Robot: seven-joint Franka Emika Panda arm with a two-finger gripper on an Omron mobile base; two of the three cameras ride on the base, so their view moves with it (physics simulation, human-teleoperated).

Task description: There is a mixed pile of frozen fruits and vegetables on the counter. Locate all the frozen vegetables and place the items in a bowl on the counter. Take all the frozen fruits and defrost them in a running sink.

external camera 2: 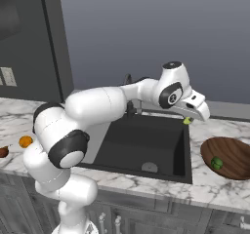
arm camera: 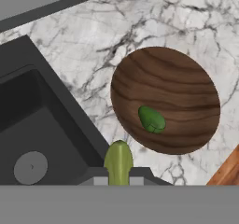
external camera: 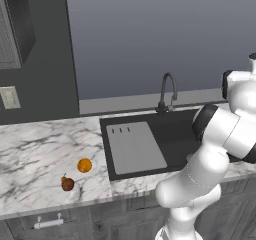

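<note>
Roughly halfway, by my judgement: one green ball [arm camera: 151, 119] already lies in the bowl [arm camera: 186, 78], which sits on the counter [arm camera: 154, 17] just beside the sink [external camera 2: 141, 140], and the gripper [arm camera: 118, 177], pinching the pale yellow-green bit [arm camera: 118, 161], hangs near the sink's corner on the bowl side. Two fruits are left on the counter on the sink's other side, one orange ball [external camera: 84, 165] and one brown stemmed fruit [external camera: 67, 184], and no water runs from the tap [external camera: 167, 91].
</note>
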